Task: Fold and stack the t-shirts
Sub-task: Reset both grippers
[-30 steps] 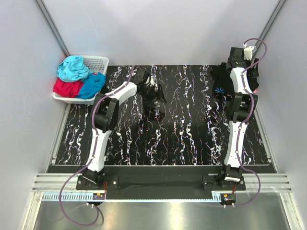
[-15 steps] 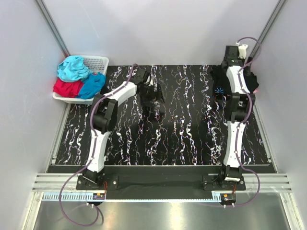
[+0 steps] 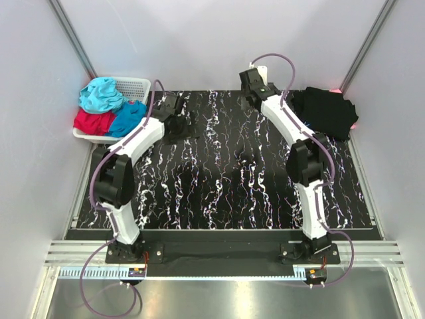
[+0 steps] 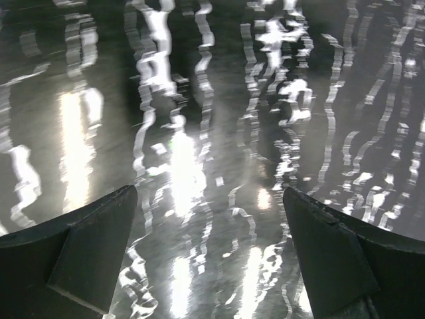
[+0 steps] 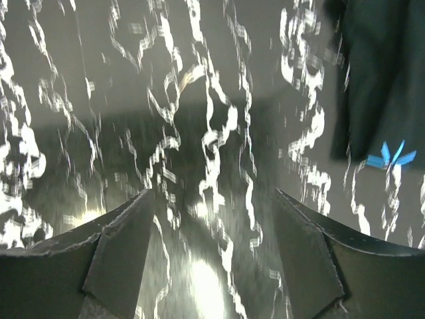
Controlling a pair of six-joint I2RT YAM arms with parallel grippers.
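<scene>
Presently between folds | left end effector [image 4: 207, 199], right end effector [image 5: 214, 196] spread, empty | next: grasp teal t-shirt [image 3: 99, 94].

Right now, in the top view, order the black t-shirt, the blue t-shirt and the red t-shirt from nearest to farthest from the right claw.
From the right claw:
1. Large black cloth t-shirt, on the table to its right.
2. Blue cloth t-shirt, right end of the white plastic lattice basket.
3. Red cloth t-shirt, basket's near-left side.

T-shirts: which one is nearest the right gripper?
The black cloth t-shirt at the far right corner; the teal, red and blue ones lie in the white lattice basket.
</scene>
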